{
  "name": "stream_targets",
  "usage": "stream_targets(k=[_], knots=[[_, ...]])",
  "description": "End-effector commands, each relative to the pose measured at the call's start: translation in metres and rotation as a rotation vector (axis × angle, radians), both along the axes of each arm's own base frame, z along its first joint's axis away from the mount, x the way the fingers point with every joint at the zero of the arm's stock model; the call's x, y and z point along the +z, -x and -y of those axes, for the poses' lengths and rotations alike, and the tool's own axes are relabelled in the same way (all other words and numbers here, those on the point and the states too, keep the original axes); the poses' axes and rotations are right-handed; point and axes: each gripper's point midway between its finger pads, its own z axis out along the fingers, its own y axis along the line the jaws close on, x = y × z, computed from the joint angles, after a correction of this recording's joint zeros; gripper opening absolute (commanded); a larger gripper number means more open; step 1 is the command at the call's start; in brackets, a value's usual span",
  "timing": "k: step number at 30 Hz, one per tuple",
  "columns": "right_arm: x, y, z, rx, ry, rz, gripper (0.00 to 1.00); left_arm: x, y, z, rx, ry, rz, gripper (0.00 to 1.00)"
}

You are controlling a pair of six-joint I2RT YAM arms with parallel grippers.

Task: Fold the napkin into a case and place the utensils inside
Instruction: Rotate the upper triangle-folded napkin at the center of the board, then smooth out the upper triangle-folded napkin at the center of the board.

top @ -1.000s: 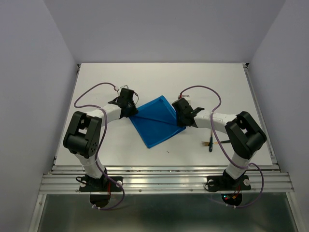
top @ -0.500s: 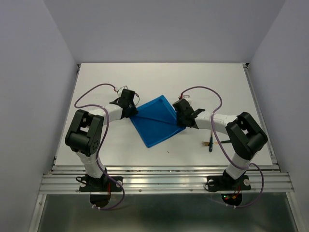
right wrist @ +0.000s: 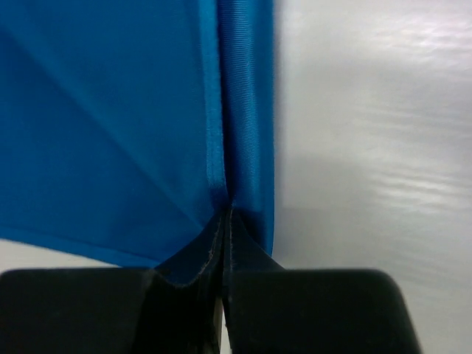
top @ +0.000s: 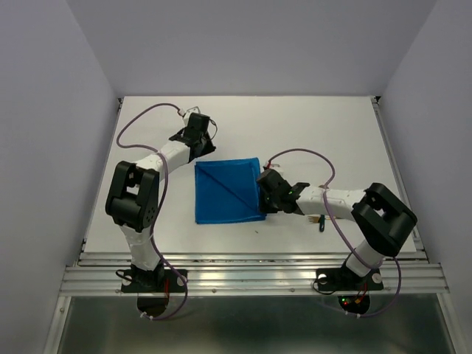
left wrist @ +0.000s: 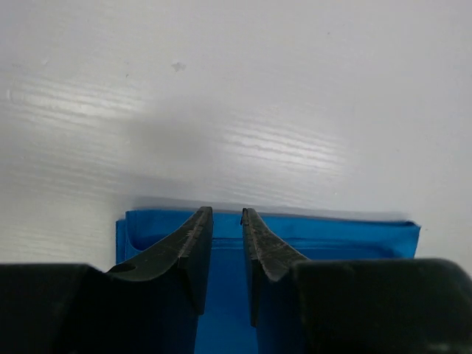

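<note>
The blue napkin (top: 225, 193) lies flat as a square in the middle of the table, with a diagonal crease across it and a narrow folded strip along its right edge (right wrist: 247, 110). My right gripper (top: 263, 194) (right wrist: 225, 212) is shut on that right edge, low on the table. My left gripper (top: 202, 143) (left wrist: 225, 212) hovers by the napkin's back left corner, its jaws a little apart with nothing between them; blue cloth (left wrist: 332, 236) shows under the fingers. The utensils (top: 319, 220) lie right of the napkin, partly hidden behind my right arm.
Purple cables loop off both arms. The table's metal front rail (top: 251, 258) runs just behind the arm bases. Grey walls close in the left, right and back sides.
The napkin has turned from a diamond to a square and slid toward the front, pulled by my right gripper. My left gripper has drawn back off the napkin's left corner.
</note>
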Motion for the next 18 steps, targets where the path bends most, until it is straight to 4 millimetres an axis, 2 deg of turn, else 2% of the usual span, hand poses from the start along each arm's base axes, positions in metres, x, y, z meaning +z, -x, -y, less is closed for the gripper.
stream_targets(k=[1, 2, 3, 5, 6, 7, 9, 10, 13, 14, 15, 16, 18], knots=[[0.027, 0.007, -0.028, -0.009, -0.100, 0.005, 0.02, 0.033, -0.017, 0.009, -0.032, -0.006, 0.059, 0.34], [0.034, 0.004, -0.024, -0.020, -0.082, 0.022, 0.04, 0.045, -0.019, 0.015, -0.041, -0.007, 0.075, 0.34], [0.049, -0.009, -0.021, -0.046, -0.062, 0.087, 0.13, 0.050, -0.019, 0.018, -0.052, -0.017, 0.085, 0.34], [0.072, -0.022, -0.014, -0.057, -0.044, 0.160, 0.21, 0.063, -0.015, 0.024, -0.064, -0.031, 0.101, 0.35], [0.080, -0.034, -0.006, -0.076, -0.038, 0.182, 0.23, 0.070, -0.015, 0.027, -0.069, -0.028, 0.111, 0.35], [0.090, -0.043, -0.005, -0.058, -0.038, 0.205, 0.28, 0.078, -0.012, 0.028, -0.073, -0.021, 0.119, 0.35], [0.087, -0.062, 0.005, -0.053, -0.005, 0.205, 0.32, 0.080, -0.005, 0.033, -0.085, -0.004, 0.117, 0.35], [0.083, -0.070, -0.001, -0.032, -0.014, 0.183, 0.34, 0.082, 0.001, 0.035, -0.083, 0.016, 0.116, 0.35], [0.071, -0.089, -0.003, -0.004, -0.022, 0.141, 0.38, 0.085, 0.011, 0.036, -0.075, 0.046, 0.111, 0.35], [0.078, -0.098, -0.012, 0.007, -0.035, 0.155, 0.38, 0.084, 0.018, 0.035, -0.067, 0.062, 0.103, 0.35], [0.064, -0.105, -0.010, 0.008, -0.011, 0.134, 0.40, 0.082, 0.021, 0.033, -0.063, 0.064, 0.099, 0.35], [0.063, -0.110, -0.014, 0.013, -0.013, 0.140, 0.40, 0.087, 0.025, 0.031, -0.058, 0.071, 0.107, 0.35], [0.069, -0.125, -0.018, 0.015, -0.016, 0.170, 0.40, 0.080, 0.033, 0.027, -0.053, 0.062, 0.090, 0.35]])
